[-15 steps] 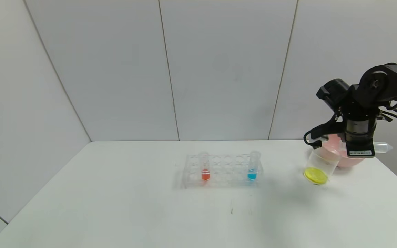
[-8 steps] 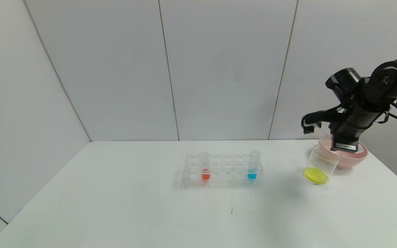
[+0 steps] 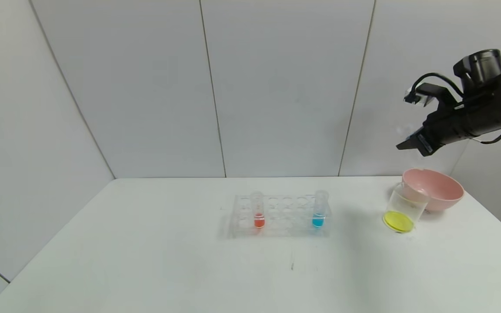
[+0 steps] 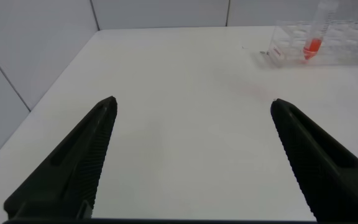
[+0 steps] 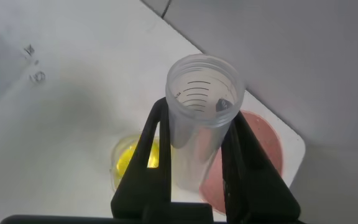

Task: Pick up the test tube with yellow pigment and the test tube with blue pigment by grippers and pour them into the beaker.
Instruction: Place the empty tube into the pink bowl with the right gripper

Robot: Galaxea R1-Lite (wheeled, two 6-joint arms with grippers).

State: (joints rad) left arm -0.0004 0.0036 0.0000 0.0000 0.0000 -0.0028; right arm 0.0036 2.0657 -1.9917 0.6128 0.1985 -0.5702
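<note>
**Left gripper** [image 4: 191, 155]: nearest item, seen only in its own wrist view. Fingers spread wide, nothing between them, well above the bare near-left part of the table [image 3: 146, 261]. Idle.

**Tube rack** [image 3: 281, 216]: clear plastic, mid-table. Holds the red-orange tube [image 3: 258, 211] towards its left end; not wanted.

**Test tube with blue pigment** [image 3: 319, 209]: upright in the rack's right end, cyan liquid at the bottom. Judged light, rigid, smooth-walled and slippery. Take hold of the bare upper wall above the rack top and lift straight up to clear the hole. The holes beside it look vacant, and open table lies all round the rack.

**Beaker** [image 3: 400, 211]: right of the rack, well apart from it, just in front of the pink bowl [image 3: 434, 190]. Yellow liquid lies in its bottom. Light and easily tipped, and it looks to lean against the bowl. The table's right edge is near.

**Right gripper** [image 3: 409, 145]: raised high above beaker and bowl, fingers pinching the test tube with yellow pigment [image 5: 194, 149] about mid-length. The tube looks emptied, with its open mouth towards the wrist camera. A thin-walled piece: a firm, not crushing, grip is called for.
</note>
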